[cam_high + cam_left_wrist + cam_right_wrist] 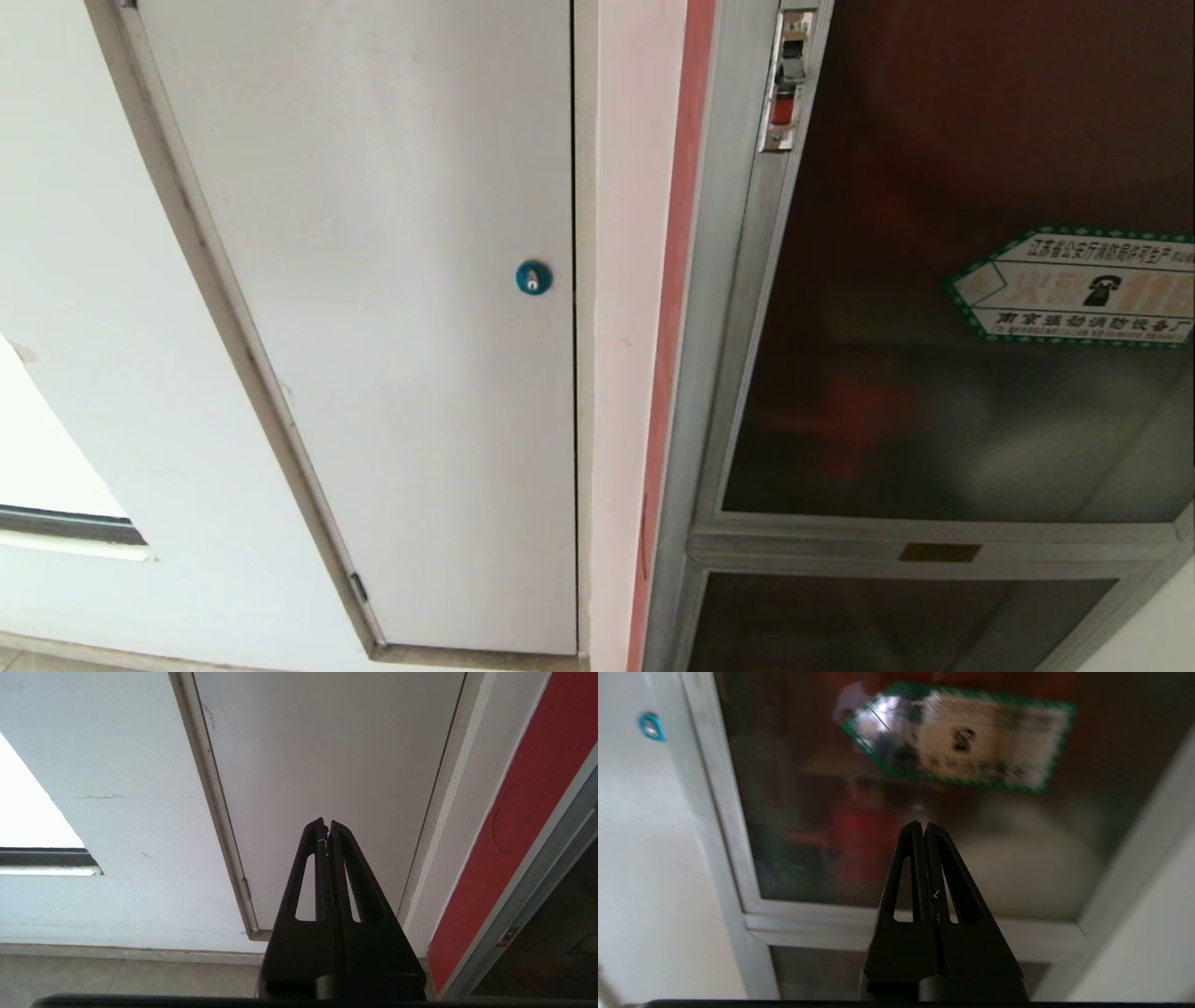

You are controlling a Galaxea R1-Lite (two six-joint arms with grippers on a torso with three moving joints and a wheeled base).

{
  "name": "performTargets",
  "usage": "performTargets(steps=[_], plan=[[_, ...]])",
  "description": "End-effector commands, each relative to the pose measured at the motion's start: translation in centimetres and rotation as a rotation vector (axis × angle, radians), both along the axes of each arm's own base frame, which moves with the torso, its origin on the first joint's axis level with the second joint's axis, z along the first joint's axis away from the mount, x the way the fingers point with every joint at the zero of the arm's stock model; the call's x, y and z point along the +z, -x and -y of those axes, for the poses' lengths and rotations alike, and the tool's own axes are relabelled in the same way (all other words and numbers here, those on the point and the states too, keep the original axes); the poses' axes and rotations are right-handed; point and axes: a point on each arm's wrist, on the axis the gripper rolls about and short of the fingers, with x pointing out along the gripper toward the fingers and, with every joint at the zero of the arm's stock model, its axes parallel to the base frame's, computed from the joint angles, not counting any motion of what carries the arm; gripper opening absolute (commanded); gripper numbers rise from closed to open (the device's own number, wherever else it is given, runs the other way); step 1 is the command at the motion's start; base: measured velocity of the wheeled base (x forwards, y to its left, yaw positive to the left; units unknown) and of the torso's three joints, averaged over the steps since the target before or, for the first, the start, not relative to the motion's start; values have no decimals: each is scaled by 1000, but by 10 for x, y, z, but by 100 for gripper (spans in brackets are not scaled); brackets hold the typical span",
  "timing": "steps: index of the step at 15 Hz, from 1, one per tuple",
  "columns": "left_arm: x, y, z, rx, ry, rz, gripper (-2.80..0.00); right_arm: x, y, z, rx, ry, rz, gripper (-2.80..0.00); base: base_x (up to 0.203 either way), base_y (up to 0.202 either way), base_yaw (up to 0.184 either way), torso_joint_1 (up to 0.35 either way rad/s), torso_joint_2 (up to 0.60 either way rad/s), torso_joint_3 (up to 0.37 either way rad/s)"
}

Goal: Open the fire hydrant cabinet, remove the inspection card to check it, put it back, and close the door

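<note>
Tinted glass door [934, 373] of the fire hydrant cabinet [719, 373] sits closed, its latch [786, 93] at twelve o'clock; right gripper [923, 826] faces it, jaws pressed together, empty; whether any step is done cannot be told.

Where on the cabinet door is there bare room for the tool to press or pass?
The dark glass of the door is bare below the hexagonal sticker down to the lower frame rail, and between the sticker and the latch. It is crowded at the latch edge. The right tool, shut, faces the bare glass beneath the sticker.
</note>
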Motion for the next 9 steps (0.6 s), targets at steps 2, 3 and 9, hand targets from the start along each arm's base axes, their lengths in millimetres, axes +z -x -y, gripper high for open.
performTargets(steps=[2, 3, 9], plan=[[0, 0, 0, -1, -2, -2, -280, -41, 22, -1, -36, -5, 33, -280, 0, 0, 0, 0, 0, 0], [0, 0, 0, 0, -2, -2, -280, -60, 20, -1, -34, -10, 2, -280, 0, 0, 0, 0, 0, 0], [0, 0, 0, -3, -2, -1, -280, -145, 11, -2, 10, -12, -107, -280, 0, 0, 0, 0, 2, 5]])
